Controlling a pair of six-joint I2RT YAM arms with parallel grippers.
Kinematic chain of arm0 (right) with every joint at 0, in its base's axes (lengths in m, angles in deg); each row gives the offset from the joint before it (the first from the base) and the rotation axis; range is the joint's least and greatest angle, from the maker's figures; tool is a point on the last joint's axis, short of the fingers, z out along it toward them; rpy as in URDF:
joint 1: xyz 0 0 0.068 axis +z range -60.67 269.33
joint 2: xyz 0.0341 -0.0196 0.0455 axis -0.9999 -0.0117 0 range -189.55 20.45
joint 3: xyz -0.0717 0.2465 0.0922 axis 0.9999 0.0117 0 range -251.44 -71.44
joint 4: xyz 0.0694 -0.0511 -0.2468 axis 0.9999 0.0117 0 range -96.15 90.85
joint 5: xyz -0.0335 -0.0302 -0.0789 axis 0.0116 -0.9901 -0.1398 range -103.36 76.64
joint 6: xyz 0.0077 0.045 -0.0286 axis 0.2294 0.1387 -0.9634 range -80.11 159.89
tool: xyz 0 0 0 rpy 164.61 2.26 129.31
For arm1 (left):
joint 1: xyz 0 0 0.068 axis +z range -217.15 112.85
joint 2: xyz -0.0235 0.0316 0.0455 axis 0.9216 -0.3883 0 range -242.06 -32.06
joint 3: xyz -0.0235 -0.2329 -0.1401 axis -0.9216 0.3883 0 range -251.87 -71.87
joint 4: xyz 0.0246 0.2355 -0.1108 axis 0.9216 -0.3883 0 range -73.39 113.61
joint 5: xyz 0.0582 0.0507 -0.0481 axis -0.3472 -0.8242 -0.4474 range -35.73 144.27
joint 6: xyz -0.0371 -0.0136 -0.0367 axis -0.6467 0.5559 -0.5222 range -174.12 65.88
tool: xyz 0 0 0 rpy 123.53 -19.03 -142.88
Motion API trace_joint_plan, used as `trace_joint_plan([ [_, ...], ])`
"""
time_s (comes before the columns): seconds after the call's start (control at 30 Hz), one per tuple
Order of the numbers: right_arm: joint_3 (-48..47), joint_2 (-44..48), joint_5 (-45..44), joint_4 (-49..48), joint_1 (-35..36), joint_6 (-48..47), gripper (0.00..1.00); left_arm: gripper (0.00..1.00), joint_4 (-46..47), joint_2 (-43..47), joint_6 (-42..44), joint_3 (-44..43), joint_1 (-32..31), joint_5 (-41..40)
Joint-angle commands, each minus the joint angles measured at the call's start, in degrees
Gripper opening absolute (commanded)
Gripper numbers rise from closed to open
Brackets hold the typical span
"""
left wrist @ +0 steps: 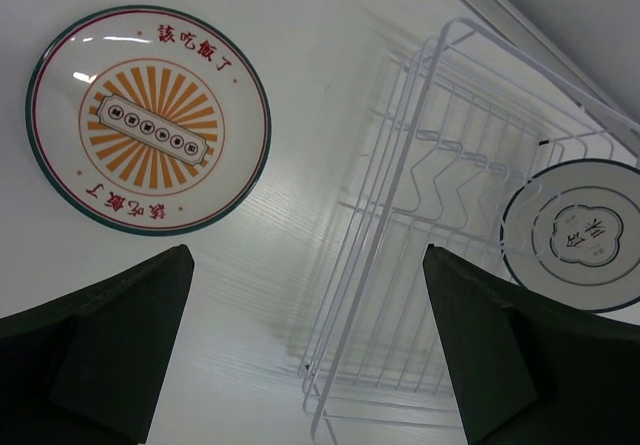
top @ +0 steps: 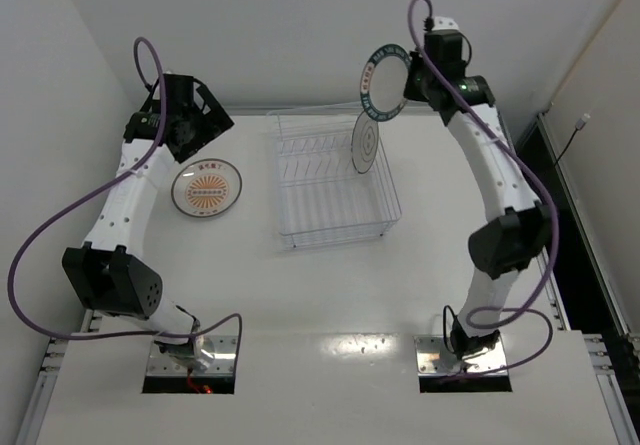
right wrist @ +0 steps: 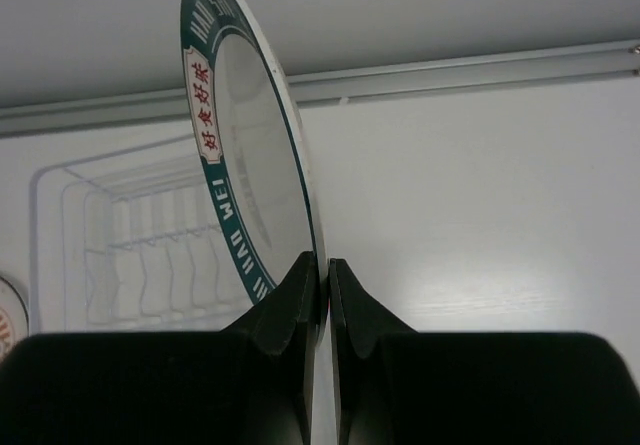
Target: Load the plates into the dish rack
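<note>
Your right gripper (right wrist: 325, 277) pinches the lettered plate (right wrist: 245, 155) by its rim, upright above the rack (top: 330, 180); likely stiff, glossy and chippable, so lower gently, while your left gripper (left wrist: 308, 255) hangs spread near the sunburst plate (left wrist: 148, 120), flat beside the rack.

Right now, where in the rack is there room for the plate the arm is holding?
The rack is bare left of the standing plate, across to its left wall, and along its near side. Its far right corner is crowded: that plate stands there, and the held plate hangs above in the right gripper.
</note>
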Motion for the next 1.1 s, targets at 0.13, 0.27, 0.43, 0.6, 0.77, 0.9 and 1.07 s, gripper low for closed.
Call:
trace_joint_plan([
  [0.13,-6.59,-7.75,-8.94,-2.53,5.21,-1.91,0.0,1.0,0.39,-2.23,-0.57,-1.24,1.43,0.16],
  [0.27,-5.44,-10.64,-12.18,-3.68,8.11,-3.32,0.0,1.0,0.39,-1.18,-0.57,-0.1,1.43,0.16],
  [0.43,-6.93,-13.99,-24.75,-1.92,13.82,-5.6,0.0,1.0,0.39,-0.56,-0.57,0.52,1.43,-0.37],
  [0.6,-7.45,-17.94,-27.5,-1.39,16.12,-5.6,0.0,1.0,1.53,1.45,-1.19,3.41,1.43,2.0],
  [0.77,-7.46,-22.16,-33.62,1.5,20.59,-5.6,0.0,1.0,1.54,4.09,-1.8,7.02,1.43,2.18],
  [0.9,-7.46,-23.22,-35.5,1.51,21.65,-5.08,0.0,1.0,1.01,4.62,-1.8,7.02,1.43,0.25],
  [1.07,-5.44,-21.64,-32.34,1.51,21.65,-5.08,0.02,1.0,1.54,5.15,-2.33,7.81,1.43,1.29],
])
